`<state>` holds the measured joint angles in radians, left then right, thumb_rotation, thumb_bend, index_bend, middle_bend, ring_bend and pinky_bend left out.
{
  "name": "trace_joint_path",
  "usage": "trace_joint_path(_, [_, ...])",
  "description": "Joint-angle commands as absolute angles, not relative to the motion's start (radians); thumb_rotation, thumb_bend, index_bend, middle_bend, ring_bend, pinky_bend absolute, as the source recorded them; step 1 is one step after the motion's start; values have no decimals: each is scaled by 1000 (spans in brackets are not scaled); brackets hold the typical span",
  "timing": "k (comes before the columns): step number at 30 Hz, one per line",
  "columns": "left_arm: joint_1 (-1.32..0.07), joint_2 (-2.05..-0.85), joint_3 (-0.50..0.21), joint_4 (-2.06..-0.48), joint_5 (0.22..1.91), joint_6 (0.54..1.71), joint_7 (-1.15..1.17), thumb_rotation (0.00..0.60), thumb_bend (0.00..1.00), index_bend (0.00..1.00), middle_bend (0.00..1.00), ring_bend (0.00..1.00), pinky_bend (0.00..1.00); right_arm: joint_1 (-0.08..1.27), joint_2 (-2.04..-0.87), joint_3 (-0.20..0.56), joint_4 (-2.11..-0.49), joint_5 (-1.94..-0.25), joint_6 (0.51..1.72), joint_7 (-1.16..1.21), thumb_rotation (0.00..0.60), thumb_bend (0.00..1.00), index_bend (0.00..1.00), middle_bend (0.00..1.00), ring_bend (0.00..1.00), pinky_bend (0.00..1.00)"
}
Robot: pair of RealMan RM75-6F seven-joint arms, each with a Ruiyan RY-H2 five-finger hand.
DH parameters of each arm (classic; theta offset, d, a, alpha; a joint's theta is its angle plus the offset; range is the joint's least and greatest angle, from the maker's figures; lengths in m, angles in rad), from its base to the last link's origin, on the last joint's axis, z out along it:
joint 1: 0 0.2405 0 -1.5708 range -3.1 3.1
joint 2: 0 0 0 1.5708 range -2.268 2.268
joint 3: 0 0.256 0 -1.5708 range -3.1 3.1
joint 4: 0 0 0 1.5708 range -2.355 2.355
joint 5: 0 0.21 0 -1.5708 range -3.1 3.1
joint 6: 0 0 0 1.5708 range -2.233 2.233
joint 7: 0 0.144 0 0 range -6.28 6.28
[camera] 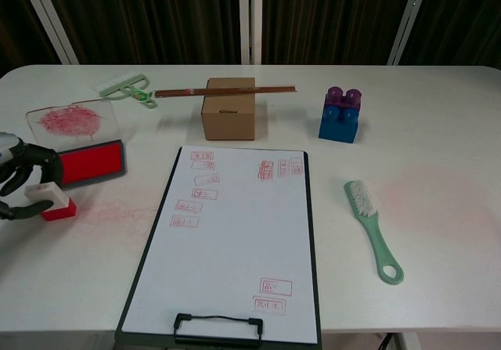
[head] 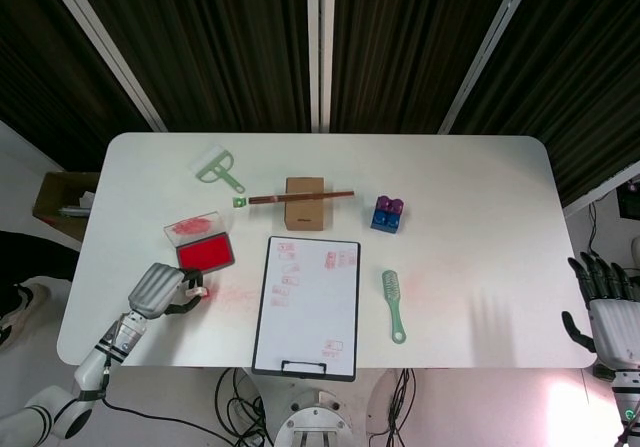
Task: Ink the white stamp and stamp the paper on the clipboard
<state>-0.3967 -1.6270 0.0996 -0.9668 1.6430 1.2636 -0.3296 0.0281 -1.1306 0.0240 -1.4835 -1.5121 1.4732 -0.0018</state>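
the white stamp (camera: pixel 47 199), with its red base, sits on the desk (camera: pixel 438 131) just in front of the near corner of the open red ink pad (camera: pixel 90 163). the left robot hand (camera: pixel 19 184) has its fingers curled around the stamp from the side, thumb below and the others above, so it looks clamped on it, though from the head view (head: pixel 193 289) only a sliver of red shows past the hand (head: pixel 160 289). the pad's clear lid (camera: pixel 72 120), smeared red, lies folded back behind it.

to the right lies the clipboard (camera: pixel 141 283) with its paper (camera: pixel 235 240), already carrying several red marks near the top left, top right and bottom right. beyond it stand a cardboard box (camera: pixel 228 108) with a thin stick (camera: pixel 225 91) across its top, a green scraper (camera: pixel 125 88), stacked blue and purple toy bricks (camera: pixel 340 115) and a green brush (camera: pixel 372 226). the right robot hand (head: pixel 605 310) hangs off the desk edge, fingers spread, holding nothing.

the risk i see: the grip is low and sideways, so the stamp may tilt or slip when lifted, smearing more ink on the desk or landing crooked on the pad. a skewed press on the paper would print only partly or over an old mark.
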Motion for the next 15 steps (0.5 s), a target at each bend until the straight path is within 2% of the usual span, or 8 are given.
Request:
trace_joint_path(1, [-396, -1629, 100, -962, 1645, 1265, -329, 600, 283, 557, 582, 728, 832, 28, -1130, 24, -1484, -1512, 1473, -2, 600, 297, 0, 0, 0, 0])
trace_joint_path(15, [-395, -1625, 101, -954, 1645, 1262, -330, 600, 262, 492, 527, 714, 823, 32, -1127, 25, -1496, -1515, 1471, -14, 600, 296, 0, 0, 0, 0])
